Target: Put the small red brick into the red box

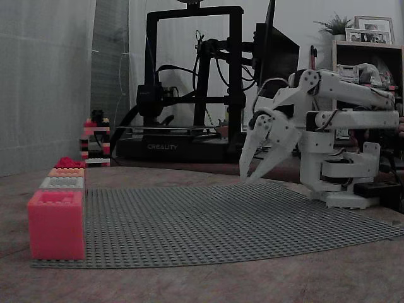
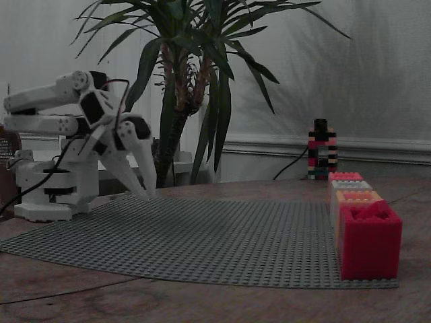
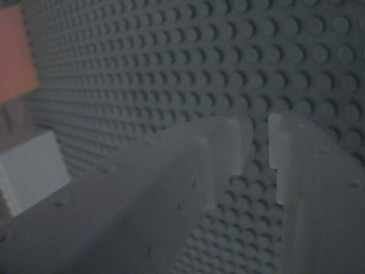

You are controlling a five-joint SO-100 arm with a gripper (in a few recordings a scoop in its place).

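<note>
The white arm is folded low over its base, upper links lying nearly level and the wrist bent downward. In both fixed views the claw (image 1: 247, 177) (image 2: 146, 194) hangs with its tips pointing down, just above the edge of the studded mat near the base. In the wrist view the claw (image 3: 260, 137) holds nothing, its two fingers (image 3: 296, 171) a narrow gap apart.

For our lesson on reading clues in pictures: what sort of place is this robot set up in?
Probably a home hobby room: a black Creality 3D printer, a tall green potted palm, and a wooden shelf with framed photos surround the grey studded baseplate.
</note>
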